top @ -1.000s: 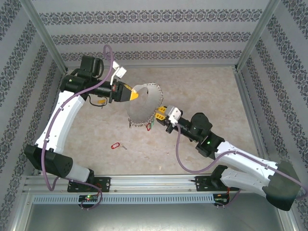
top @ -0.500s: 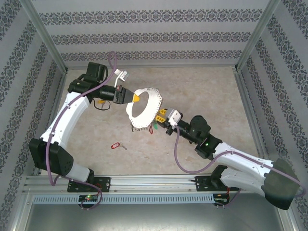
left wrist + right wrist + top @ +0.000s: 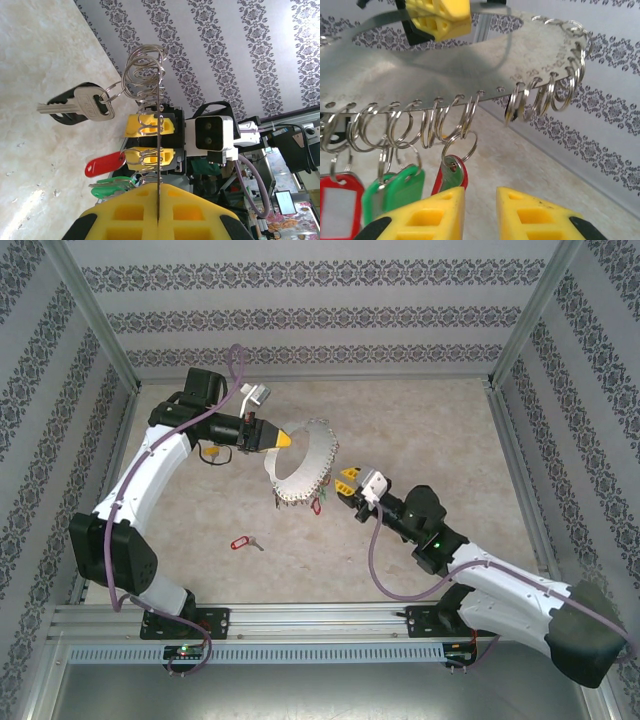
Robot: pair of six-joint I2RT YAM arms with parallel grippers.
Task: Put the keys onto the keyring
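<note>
The keyring is a wide flat silver ring with small split rings along its rim, held up above the table. My left gripper is shut on its edge, the plate pinched between the yellow pads. Keys with red and green tags hang from the lower rim, and a black-tagged key hangs further round. My right gripper is just below the rim, its jaws slightly open with nothing between them. The red-tagged key hangs beside its left finger. Another red-tagged key lies on the table.
Patterned walls and metal frame posts close in the beige table on three sides. A rail runs along the near edge by the arm bases. The loose red key lies left of centre, in front of the raised ring.
The left arm has turned and tilted the keyring. The right gripper has drawn back a little to the right of the ring, and its jaws have parted slightly.
</note>
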